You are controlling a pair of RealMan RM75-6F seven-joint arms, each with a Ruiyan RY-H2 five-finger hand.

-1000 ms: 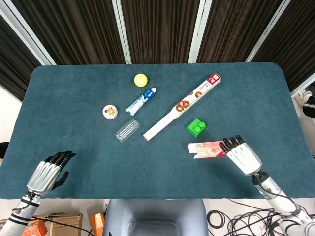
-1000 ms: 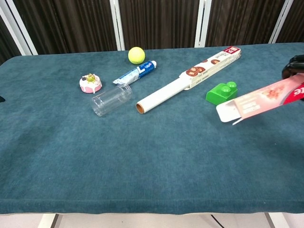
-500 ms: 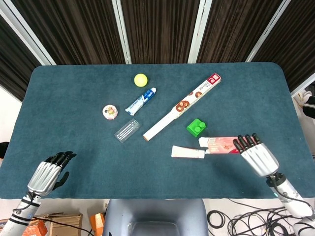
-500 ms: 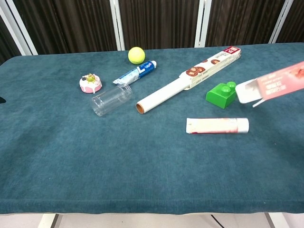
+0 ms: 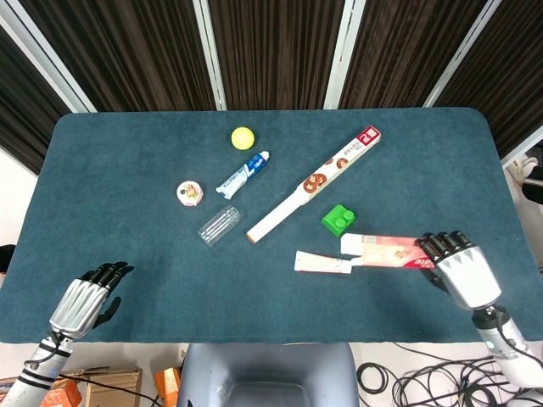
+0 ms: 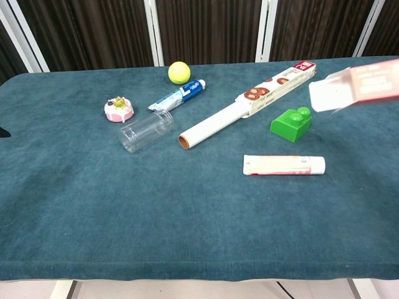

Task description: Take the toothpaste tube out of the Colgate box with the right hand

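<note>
My right hand [image 5: 459,269] holds the pink-and-white Colgate box [image 5: 383,250] by its right end, lifted off the table with its open end [image 6: 325,94] to the left. The white-and-pink toothpaste tube [image 6: 283,165] lies flat on the blue cloth below the box's mouth, also seen as the tube [image 5: 323,263] in the head view. The hand itself is outside the chest view. My left hand [image 5: 85,298] hovers at the near left table edge, fingers curled, holding nothing.
A green block [image 5: 338,220] sits just behind the tube. A long cling-film box [image 5: 316,182] lies diagonally mid-table. Further left are a blue toothpaste tube [image 5: 243,174], a yellow ball [image 5: 243,137], a clear cup [image 5: 220,225] on its side and a small round toy [image 5: 190,193].
The tube slid out of the box onto the cloth. My right hand has carried the box up and to the right, away from the tube. The left hand stayed put.
</note>
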